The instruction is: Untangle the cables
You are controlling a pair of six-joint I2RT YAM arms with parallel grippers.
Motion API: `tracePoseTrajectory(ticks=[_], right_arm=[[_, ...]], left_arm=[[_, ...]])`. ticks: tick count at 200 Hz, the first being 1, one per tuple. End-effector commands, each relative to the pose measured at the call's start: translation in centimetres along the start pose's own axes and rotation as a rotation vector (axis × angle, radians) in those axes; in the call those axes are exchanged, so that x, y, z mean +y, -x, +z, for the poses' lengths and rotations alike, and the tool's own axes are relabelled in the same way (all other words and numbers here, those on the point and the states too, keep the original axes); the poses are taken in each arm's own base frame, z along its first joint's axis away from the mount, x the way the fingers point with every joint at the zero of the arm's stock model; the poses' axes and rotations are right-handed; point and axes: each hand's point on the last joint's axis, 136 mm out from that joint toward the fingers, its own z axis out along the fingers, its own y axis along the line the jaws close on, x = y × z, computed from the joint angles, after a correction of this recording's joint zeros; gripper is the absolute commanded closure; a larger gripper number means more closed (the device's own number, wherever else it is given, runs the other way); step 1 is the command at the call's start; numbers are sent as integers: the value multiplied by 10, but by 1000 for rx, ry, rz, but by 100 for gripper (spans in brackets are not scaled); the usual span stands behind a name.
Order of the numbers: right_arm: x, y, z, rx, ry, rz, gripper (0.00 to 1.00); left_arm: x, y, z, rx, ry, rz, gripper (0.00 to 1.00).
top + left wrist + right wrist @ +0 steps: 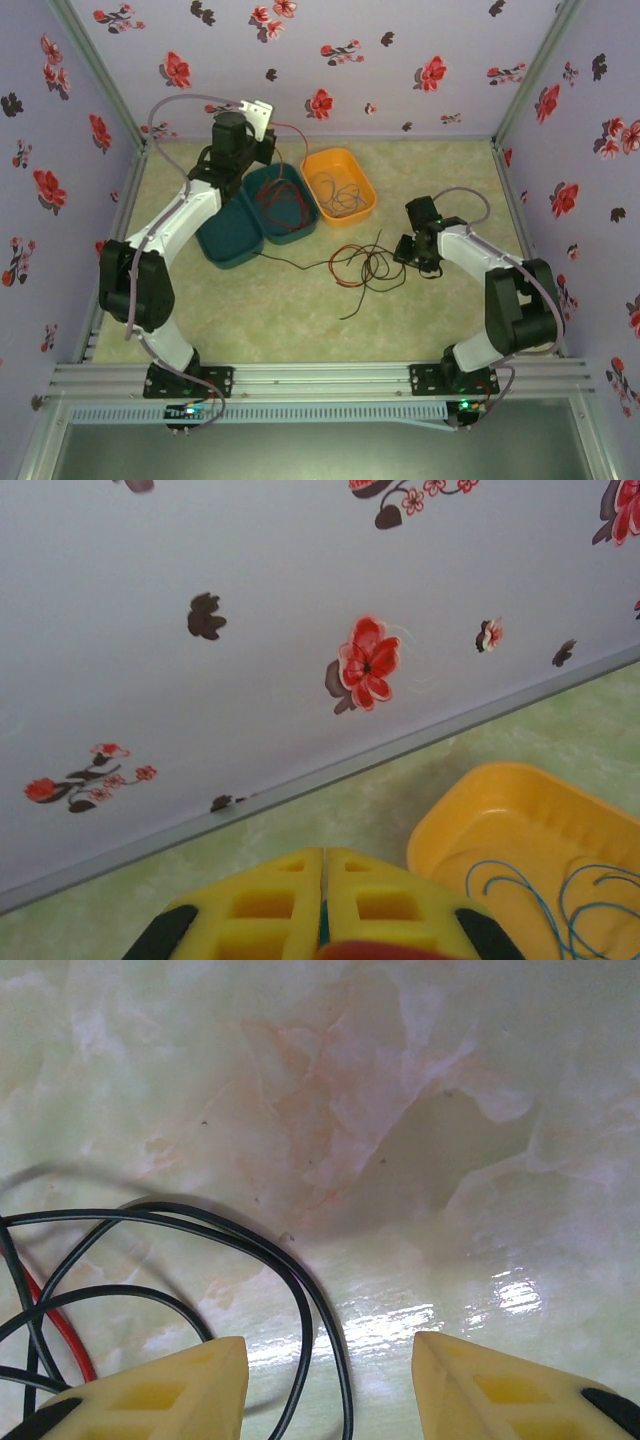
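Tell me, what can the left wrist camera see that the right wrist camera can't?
Left wrist but not right wrist: a flowered wall, an orange tray with a blue cable inside, and the left fingers pressed shut. Right wrist but not left wrist: black cables and a red cable lying on the table, with the right fingers spread apart. Both: yellow fingers at the bottom and the pale green table.

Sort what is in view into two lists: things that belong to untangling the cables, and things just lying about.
Job:
red and black tangle on table
red cables in teal tray, one pinched in left fingers
blue cables in orange tray

Lying about:
empty teal tray
flowered walls
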Motion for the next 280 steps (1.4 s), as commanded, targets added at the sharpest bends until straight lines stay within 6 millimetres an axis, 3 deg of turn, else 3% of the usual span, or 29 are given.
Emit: tracePoseTrajectory(ticks=[1, 61, 107, 228, 250, 280], right_arm=[[-4, -3, 5, 19, -14, 22, 52], [-6, -7, 8, 29, -16, 22, 52], [-6, -8, 10, 34, -11, 27, 52], [-5, -11, 11, 42, 1, 38, 52], [-5, -12, 12, 46, 0, 40, 52], [-5, -13, 12, 46, 1, 40, 52]], left_arm=[[3, -3, 8, 17, -8, -109, 100], [1, -78, 23, 281, 10, -259, 100], [-3, -120, 28, 431, 21, -272, 100], [4, -188, 24, 796, 93, -169, 100], [4, -193, 26, 818, 94, -159, 96], [4, -193, 30, 819, 99, -167, 79]])
